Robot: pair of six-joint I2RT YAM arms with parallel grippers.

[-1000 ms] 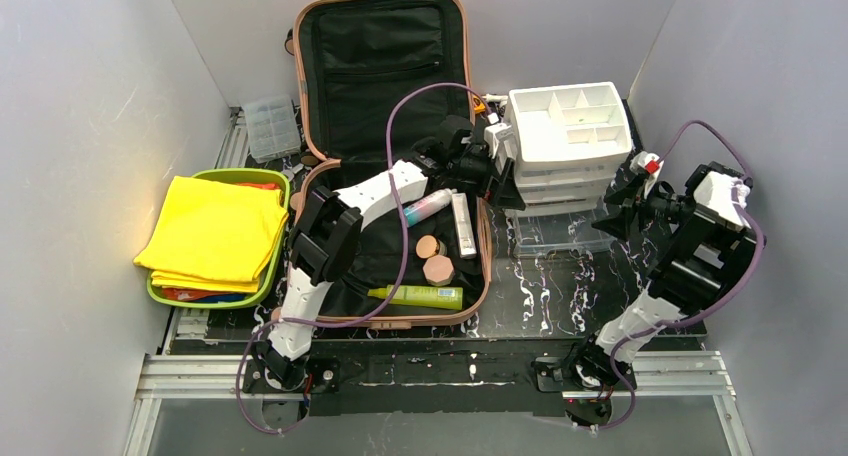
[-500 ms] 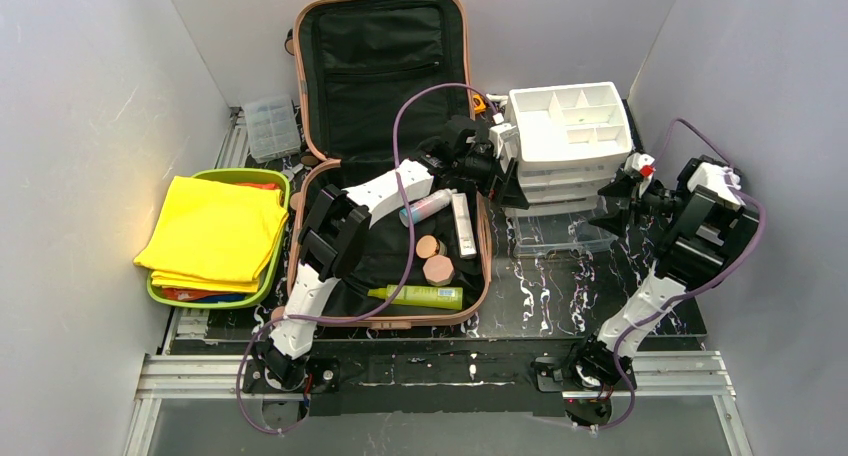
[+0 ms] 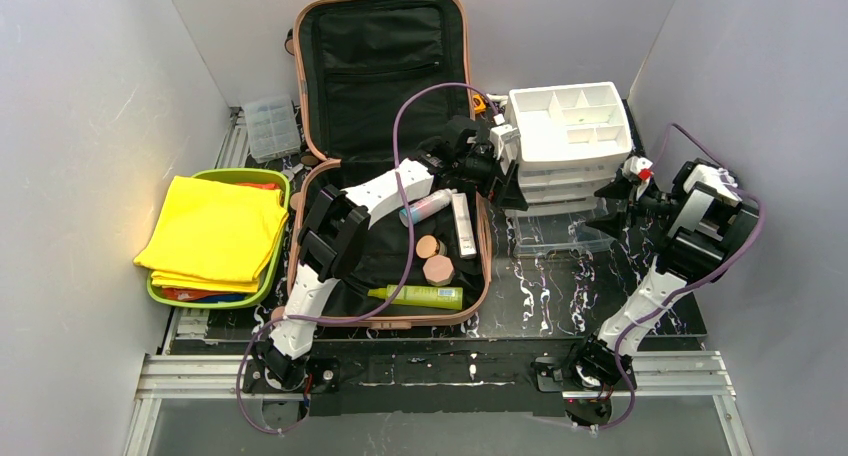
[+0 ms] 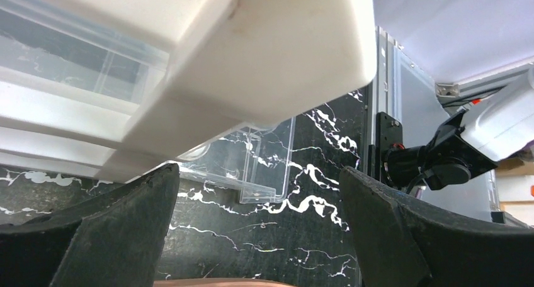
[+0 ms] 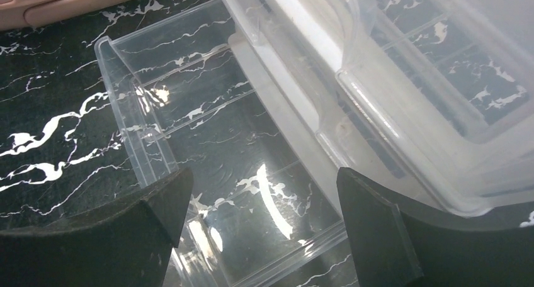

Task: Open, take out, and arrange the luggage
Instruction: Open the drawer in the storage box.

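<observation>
The salmon-pink luggage [image 3: 380, 46] lies open, its black-lined lid standing at the back. Its lower half holds a green tube [image 3: 420, 296], a white tube [image 3: 463, 226], a pink-capped bottle [image 3: 425, 207] and two tan jars [image 3: 438, 269]. My left gripper [image 3: 508, 184] is open and empty over the luggage's right rim, beside the white drawer organizer [image 3: 570, 126]. In the left wrist view my left gripper [image 4: 258, 180] faces the pulled-out clear drawer [image 4: 264, 161]. My right gripper [image 3: 607, 204] is open and empty, and in its wrist view [image 5: 264, 180] it hangs over that drawer [image 5: 220, 142].
A lime-green tray [image 3: 275, 181] with folded yellow cloth [image 3: 215, 231] sits left of the luggage. A small clear compartment box [image 3: 270, 126] lies behind it. The clear drawer [image 3: 550, 234] juts forward from the organizer. Grey walls close in on both sides.
My left gripper has barely moved. My right gripper has shifted slightly down along the organizer's side.
</observation>
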